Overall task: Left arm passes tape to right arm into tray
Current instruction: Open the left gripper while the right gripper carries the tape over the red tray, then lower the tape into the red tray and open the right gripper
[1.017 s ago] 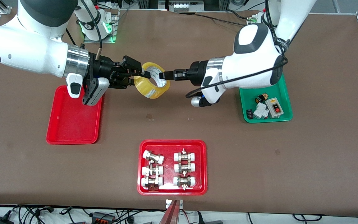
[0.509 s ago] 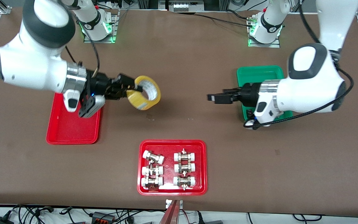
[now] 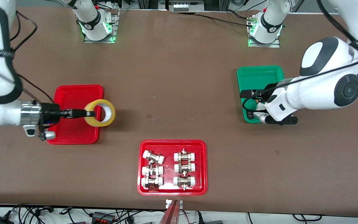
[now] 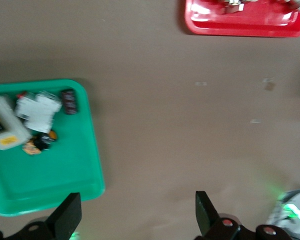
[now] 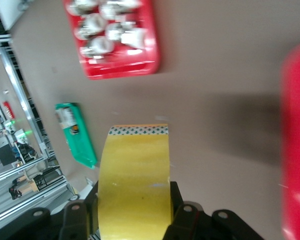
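My right gripper (image 3: 84,113) is shut on the rim of the yellowish tape roll (image 3: 110,113), its fingers across the roll's wall. It holds the roll in the air over the edge of the plain red tray (image 3: 73,93) at the right arm's end, with part of the roll over the table. In the right wrist view the tape (image 5: 135,180) fills the gap between the fingers (image 5: 176,200), and the red tray (image 5: 296,140) shows at the side. My left gripper (image 3: 246,93) is open and empty over the green tray (image 3: 259,73); its fingers (image 4: 65,220) stand wide apart.
The green tray (image 4: 50,180) holds switches and small electrical parts. A red tray of metal fittings (image 3: 172,143) stands near the table's front edge, midway between the arms. It also shows in the right wrist view (image 5: 140,67).
The left gripper let go of the tape and drew back to over the green tray. The right gripper carried the tape from the table's middle to over the plain red tray's edge.
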You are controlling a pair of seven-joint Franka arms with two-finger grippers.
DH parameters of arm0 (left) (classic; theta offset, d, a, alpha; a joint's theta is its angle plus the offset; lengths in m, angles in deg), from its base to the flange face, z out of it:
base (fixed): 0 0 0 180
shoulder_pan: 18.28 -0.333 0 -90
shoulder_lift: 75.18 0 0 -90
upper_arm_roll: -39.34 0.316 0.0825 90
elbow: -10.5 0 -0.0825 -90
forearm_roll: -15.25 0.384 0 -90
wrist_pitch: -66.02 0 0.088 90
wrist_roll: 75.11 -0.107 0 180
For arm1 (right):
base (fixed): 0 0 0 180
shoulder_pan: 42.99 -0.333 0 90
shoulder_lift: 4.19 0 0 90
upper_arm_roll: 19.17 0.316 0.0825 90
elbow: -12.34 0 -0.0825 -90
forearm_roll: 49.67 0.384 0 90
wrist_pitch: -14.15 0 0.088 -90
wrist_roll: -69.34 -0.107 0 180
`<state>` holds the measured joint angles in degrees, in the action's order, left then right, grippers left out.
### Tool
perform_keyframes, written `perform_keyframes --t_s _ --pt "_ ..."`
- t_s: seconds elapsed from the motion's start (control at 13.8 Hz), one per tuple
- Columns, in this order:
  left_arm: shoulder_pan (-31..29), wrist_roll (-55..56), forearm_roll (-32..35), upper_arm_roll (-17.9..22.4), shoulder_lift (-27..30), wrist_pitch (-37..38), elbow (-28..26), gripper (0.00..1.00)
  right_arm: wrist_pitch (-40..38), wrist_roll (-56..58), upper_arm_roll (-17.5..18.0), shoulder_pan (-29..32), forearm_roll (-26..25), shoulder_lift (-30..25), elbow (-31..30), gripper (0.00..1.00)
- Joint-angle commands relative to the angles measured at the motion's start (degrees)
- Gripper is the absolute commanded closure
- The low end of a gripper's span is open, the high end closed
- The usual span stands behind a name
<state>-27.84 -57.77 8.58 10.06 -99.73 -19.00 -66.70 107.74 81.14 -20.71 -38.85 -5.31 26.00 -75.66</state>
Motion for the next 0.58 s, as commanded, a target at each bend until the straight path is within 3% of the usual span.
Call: perform_keyframes --t_s 0.0,0.29,0.51 --pt "-3.8 -6.3 2.8 -0.3 7.8 -0.1 -6.6 0.00 -4.4 -0.1 1.1 4.0 -3.0 3.2 1.2 0.68" --pt "-8.8 -16.8 4.4 -0.4 15.7 -0.7 -10.5 0.00 -6.9 13.4 1.1 12.2 -3.2 10.4 1.1 0.67" --pt "-10.6 -21.1 4.4 0.0 18.6 0.8 -10.8 0.00 -7.0 18.1 1.1 14.4 -7.4 12.3 1.0 0.67"
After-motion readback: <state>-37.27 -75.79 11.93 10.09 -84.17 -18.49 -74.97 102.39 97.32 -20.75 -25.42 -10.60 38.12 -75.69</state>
